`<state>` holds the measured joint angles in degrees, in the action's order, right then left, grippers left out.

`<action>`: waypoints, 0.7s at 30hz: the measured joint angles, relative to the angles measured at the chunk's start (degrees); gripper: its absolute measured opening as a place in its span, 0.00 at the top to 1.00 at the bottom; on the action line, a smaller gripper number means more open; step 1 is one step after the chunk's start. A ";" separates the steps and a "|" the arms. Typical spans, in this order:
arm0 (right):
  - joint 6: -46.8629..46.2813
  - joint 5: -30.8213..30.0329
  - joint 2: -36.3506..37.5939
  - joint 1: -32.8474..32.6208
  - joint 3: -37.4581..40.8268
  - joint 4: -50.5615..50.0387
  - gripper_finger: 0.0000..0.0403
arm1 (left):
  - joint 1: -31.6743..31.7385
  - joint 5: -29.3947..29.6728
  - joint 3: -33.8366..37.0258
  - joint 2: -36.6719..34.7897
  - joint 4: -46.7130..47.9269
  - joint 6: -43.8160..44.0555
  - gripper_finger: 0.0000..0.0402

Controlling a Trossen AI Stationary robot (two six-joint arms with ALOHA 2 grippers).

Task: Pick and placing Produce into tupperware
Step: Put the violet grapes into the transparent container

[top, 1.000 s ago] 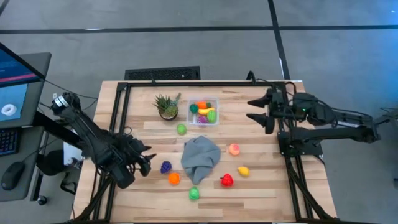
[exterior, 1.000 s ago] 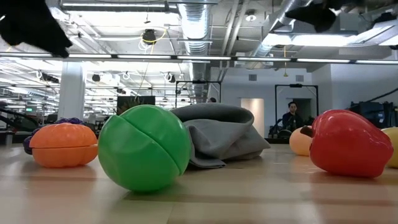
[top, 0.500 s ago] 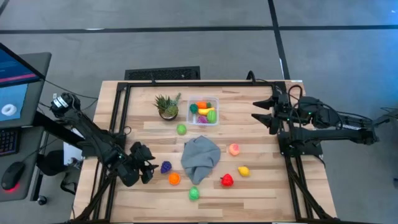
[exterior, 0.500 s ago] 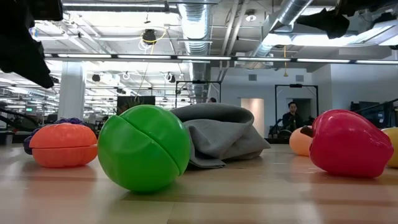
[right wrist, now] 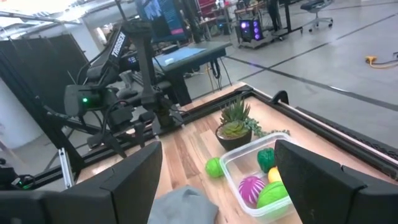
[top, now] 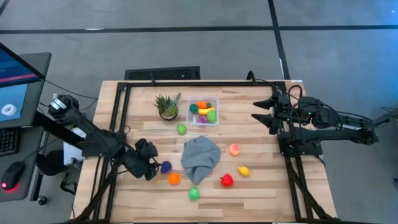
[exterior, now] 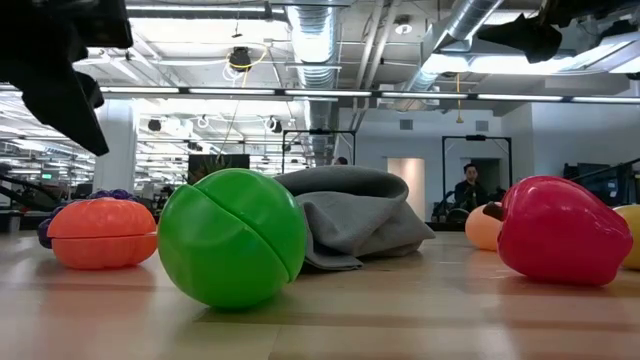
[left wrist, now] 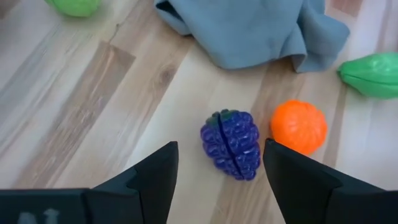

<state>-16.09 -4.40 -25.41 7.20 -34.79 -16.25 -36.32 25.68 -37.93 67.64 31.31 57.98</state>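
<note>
My left gripper [top: 151,168] is open, just left of the purple grapes [top: 166,167]; in its wrist view the grapes [left wrist: 231,144] lie on the wood ahead of the gap between its fingers. An orange fruit [top: 174,178] lies beside them. The clear tupperware [top: 203,111] holds several toys. Loose on the table lie a green piece [top: 181,129], a green ball [top: 194,193], a red pepper [top: 227,180], a yellow piece [top: 243,170] and a peach [top: 234,149]. My right gripper [top: 263,112] hangs open near the table's right edge.
A grey cloth [top: 200,157] lies bunched in the table's middle, right of the grapes. A spiky potted plant [top: 167,106] stands left of the tupperware. Black frame rails [top: 121,106] border the table. A person [exterior: 467,188] stands far back in the room.
My left gripper has moved toward the table's right, nearing the purple grapes, and has come lower in the low view. My right gripper has shifted slightly toward the table's right edge. The produce and the cloth lie as before.
</note>
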 joint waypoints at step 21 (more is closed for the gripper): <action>-0.39 -0.15 0.00 0.00 0.00 0.00 0.17 | 7.41 -12.73 0.00 9.16 -12.45 -3.86 0.34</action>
<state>-16.48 -4.56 -25.41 7.20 -34.79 -16.25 -28.91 12.95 -37.93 76.80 18.86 54.11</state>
